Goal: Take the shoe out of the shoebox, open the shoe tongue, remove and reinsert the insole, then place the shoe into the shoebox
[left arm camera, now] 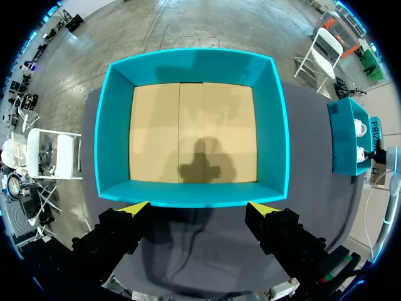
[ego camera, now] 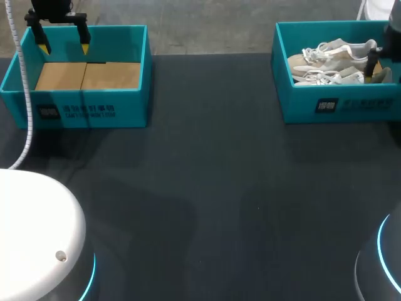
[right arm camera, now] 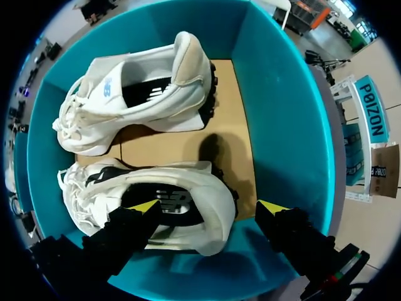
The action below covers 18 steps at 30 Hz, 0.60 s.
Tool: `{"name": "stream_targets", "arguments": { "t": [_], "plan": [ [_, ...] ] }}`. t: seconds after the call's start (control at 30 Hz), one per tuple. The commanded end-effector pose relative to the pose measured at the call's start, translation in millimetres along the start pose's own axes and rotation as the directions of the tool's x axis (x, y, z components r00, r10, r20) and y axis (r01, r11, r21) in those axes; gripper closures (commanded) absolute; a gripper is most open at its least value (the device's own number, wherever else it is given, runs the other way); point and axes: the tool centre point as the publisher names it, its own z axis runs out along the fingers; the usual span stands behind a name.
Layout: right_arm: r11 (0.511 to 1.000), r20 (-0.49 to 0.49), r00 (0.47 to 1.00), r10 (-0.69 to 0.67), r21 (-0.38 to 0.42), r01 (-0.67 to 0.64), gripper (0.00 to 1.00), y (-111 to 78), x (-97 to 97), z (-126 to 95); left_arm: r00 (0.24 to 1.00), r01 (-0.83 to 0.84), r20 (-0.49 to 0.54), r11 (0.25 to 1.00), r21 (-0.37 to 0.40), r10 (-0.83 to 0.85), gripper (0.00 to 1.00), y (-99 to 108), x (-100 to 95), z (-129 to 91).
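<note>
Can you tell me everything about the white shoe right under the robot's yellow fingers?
The white shoe is a lace-up sneaker, fabric by its look, with a dark insole showing in its opening. It rests on the cardboard floor of the teal shoebox, beside a second shoe. The right gripper hangs open above its heel; whether it touches, I cannot tell.

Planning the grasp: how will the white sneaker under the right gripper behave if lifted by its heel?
Probably light: the sneaker looks like soft fabric and foam. Its padded heel collar may squash when pinched, and the toe end will likely dip. Loose laces could catch the second sneaker beside it.
</note>
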Motion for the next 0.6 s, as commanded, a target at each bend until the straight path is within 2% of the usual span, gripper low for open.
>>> {"name": "stream_targets", "arguments": {
  "t": [0.03, 0.1, 0.17, 0.2, 0.23, 0.27, 0.3, 0.33, 0.37, 0.4, 0.43, 0.6],
  "plan": [
    [1.000, 0.005, 1.000, -0.004, 0.000, 0.004, 0.00, -0.7, 2.1, 6.5, 1.000, 0.000, 0.000, 1.000, 0.000, 0.000, 0.00, 0.0, 0.0, 0.0],
    [1.000, 0.007, 1.000, -0.004, 0.000, 0.004, 0.00, -1.3, 1.2, 8.5, 1.000, 0.000, 0.000, 1.000, 0.000, 0.000, 0.00, 0.0, 0.0, 0.0],
    [1.000, 0.007, 1.000, 0.000, 0.000, 0.000, 0.09, -1.9, 0.1, 9.3, 1.000, 0.000, 0.000, 1.000, 0.000, 0.000, 0.00, 0.0, 0.0, 0.0],
    [1.000, 0.007, 1.000, 0.002, 0.000, -0.002, 0.17, -2.1, -0.3, 9.6, 1.000, 0.000, 0.000, 1.000, 0.000, 0.000, 0.00, 0.0, 0.0, 0.0],
    [1.000, 0.007, 1.000, 0.004, 0.000, -0.004, 0.28, -2.3, -0.7, 10.0, 1.000, 0.000, 0.000, 1.000, 0.000, 0.000, 0.00, 0.0, 0.0, 0.0],
    [1.000, 0.012, 1.000, 0.008, 0.004, -0.008, 0.53, -2.4, -1.1, 10.7, 1.000, 0.000, 0.000, 1.000, 0.000, 0.000, 0.00, 0.0, 0.0, 0.0],
    [1.000, 0.015, 1.000, 0.008, 0.006, -0.008, 0.56, -2.2, -1.4, 11.5, 1.000, 0.000, 0.000, 1.000, 0.000, 0.000, 0.00, 0.0, 0.0, 0.0],
    [1.000, 0.022, 1.000, 0.008, 0.010, -0.008, 0.64, -1.6, -1.9, 12.6, 1.000, 0.000, 0.000, 1.000, 0.000, 0.000, 0.00, 0.0, 0.0, 0.0],
    [1.000, 0.025, 1.000, 0.010, 0.012, -0.010, 0.76, -1.3, -2.2, 13.1, 1.000, 0.000, 0.000, 1.000, 0.000, 0.000, 0.00, 0.0, 0.0, 0.0],
    [1.000, 0.034, 0.999, 0.011, 0.015, -0.011, 0.96, -0.9, -2.5, 13.4, 1.000, 0.000, 0.000, 1.000, 0.000, 0.000, 0.00, 0.0, 0.0, 0.0],
    [1.000, 0.046, 0.999, 0.011, 0.016, -0.012, 1.00, -0.4, -2.7, 13.4, 1.000, 0.000, 0.000, 1.000, 0.000, 0.000, 0.00, 0.0, 0.0, 0.0],
    [0.999, 0.068, 0.997, 0.022, 0.024, -0.024, 1.00, 1.8, -3.7, 13.3, 1.000, 0.000, 0.000, 1.000, 0.000, 0.000, 0.00, 0.0, 0.0, 0.0]
  ]
}}
